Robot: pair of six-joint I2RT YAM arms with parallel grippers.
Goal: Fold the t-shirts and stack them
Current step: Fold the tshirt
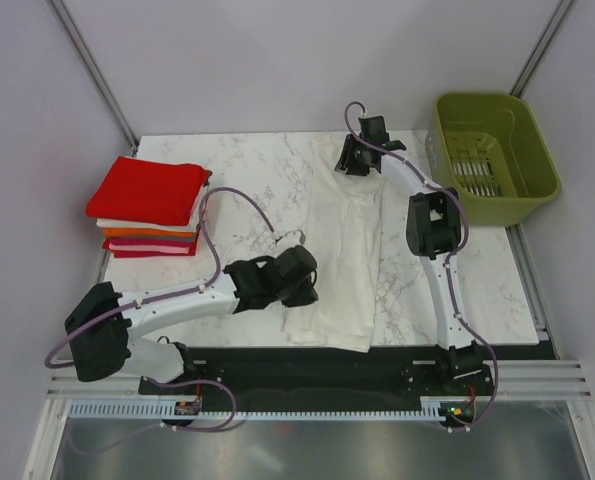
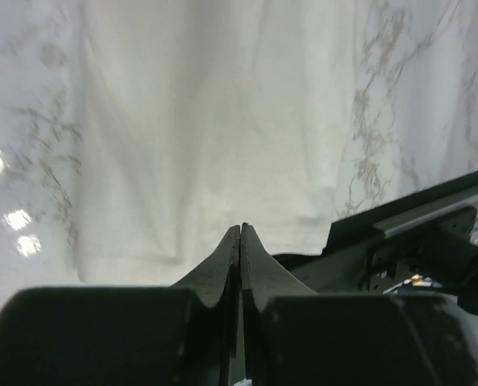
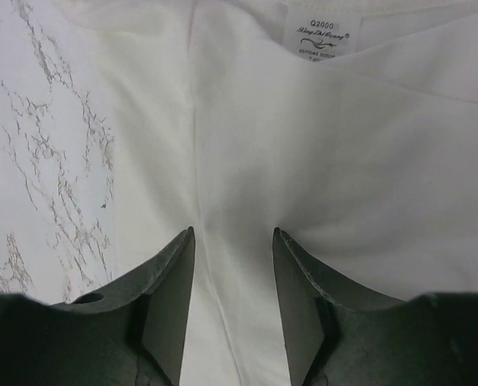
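Narrow white t-shirt (image 1: 347, 250) lying lengthwise mid-table (image 1: 247, 160), folded stack (image 1: 147, 205) well apart at left. At near hem, left gripper (image 2: 240, 233) clenched, empty; over collar end, right gripper (image 3: 233, 233) parted, empty. For a square fold: pinch all layers, lift evenly, align edges

The long t-shirt (image 1: 345, 250) is plain white. The folded stack (image 1: 149, 200) shows red, orange, white and pink-red. The counter (image 1: 247, 170) is grey-veined white marble; the basket (image 1: 537, 150) is olive-green.
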